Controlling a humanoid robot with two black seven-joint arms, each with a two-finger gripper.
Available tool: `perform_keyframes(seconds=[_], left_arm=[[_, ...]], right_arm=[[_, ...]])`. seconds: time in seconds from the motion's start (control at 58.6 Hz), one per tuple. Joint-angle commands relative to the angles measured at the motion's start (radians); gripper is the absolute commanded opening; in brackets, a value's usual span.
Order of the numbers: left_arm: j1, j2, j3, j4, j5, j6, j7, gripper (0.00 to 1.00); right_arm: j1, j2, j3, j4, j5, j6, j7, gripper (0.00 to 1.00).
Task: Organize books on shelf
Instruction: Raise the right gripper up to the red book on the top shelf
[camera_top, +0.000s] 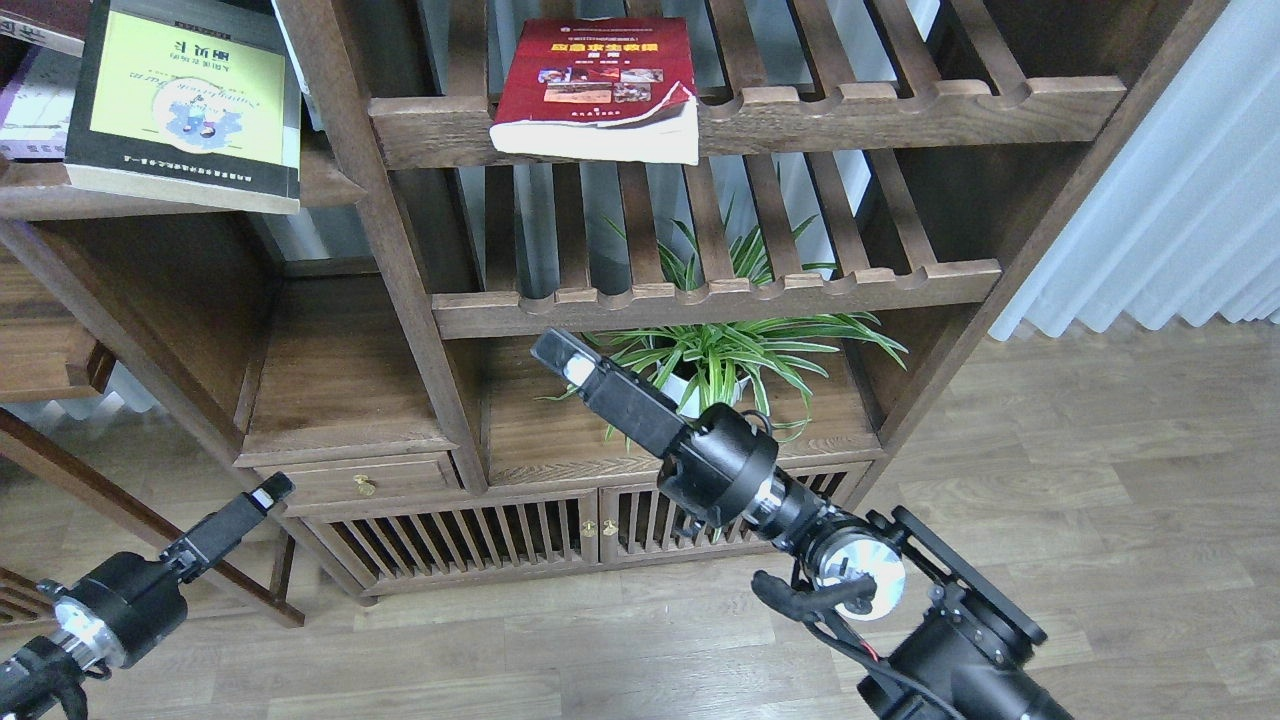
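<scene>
The red book (600, 85) with a yellow title lies flat on the top slatted rack, its torn cover corner hanging over the front rail. The yellow-green black-bordered book (185, 100) lies flat on the dark-brown plank shelf (335, 188) at the upper left, overhanging its front edge. A pale lilac-white book (28, 105) lies behind it at the left edge, and a dark maroon one (45, 22) is cut off in the corner. My right gripper (552, 352) is empty, its fingers together, below the lower rack rail. My left gripper (272, 492) is low by the drawer, its fingers not distinguishable.
A spider plant (720, 355) in a white pot stands on the cabinet top just behind my right gripper. A second slatted rack (715, 300) lies under the red book. A small drawer (365, 480) and slatted cabinet doors (470, 540) are below. Curtains (1180, 200) hang at the right.
</scene>
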Motion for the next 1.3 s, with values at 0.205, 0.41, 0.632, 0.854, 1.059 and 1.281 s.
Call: perform_keyframes(seconds=[0.205,0.41,0.632,0.854,1.059,1.281], left_arm=[[0.001,-0.005,0.001,0.011,0.002,0.0,0.0,0.99],[-0.004,-0.011,0.002,0.01,0.02,0.0,0.005,0.99],[-0.004,-0.016,0.002,0.01,0.02,0.0,0.005,0.99],[-0.004,-0.016,0.002,0.01,0.02,0.0,0.005,0.99],[-0.004,-0.016,0.002,0.01,0.02,0.0,0.006,0.99],[-0.004,-0.016,0.002,0.01,0.021,0.0,0.006,0.99]], right_arm=[[0.11,0.0,-0.027,-0.016,0.107,-0.162,0.029,0.81],[0.185,0.0,-0.017,-0.082,0.146,-0.193,0.034,0.81],[0.239,0.0,-0.014,-0.114,0.18,-0.195,0.041,0.81],[0.258,0.0,0.025,-0.12,0.199,-0.219,0.041,0.8],[0.277,0.0,0.048,-0.12,0.23,-0.257,0.043,0.79],[0.281,0.0,0.097,-0.118,0.322,-0.282,0.073,0.55]])
